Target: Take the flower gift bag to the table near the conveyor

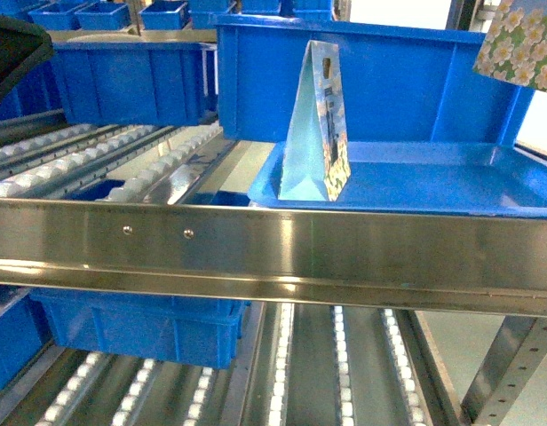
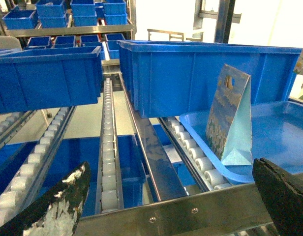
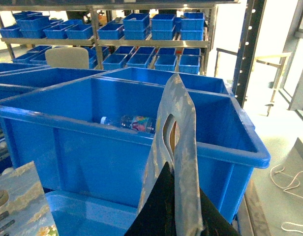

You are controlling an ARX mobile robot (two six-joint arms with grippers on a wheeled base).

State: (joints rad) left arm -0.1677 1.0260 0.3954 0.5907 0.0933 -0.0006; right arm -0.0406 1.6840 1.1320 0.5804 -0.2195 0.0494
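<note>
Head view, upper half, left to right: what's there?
Dark gripper edge → smaller blue bin → upright light-blue gift bag on the blue tray → flower gift bag, held up at top right.

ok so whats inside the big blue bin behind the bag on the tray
The right wrist view shows a plastic bottle lying inside the big blue bin. The held bag and the near wall hide the rest of its floor.

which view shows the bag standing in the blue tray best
The head view: the standing bag shows whole, upright in the blue tray. The left wrist view also shows it whole, but off to one side. The right wrist view catches only a corner.
</note>
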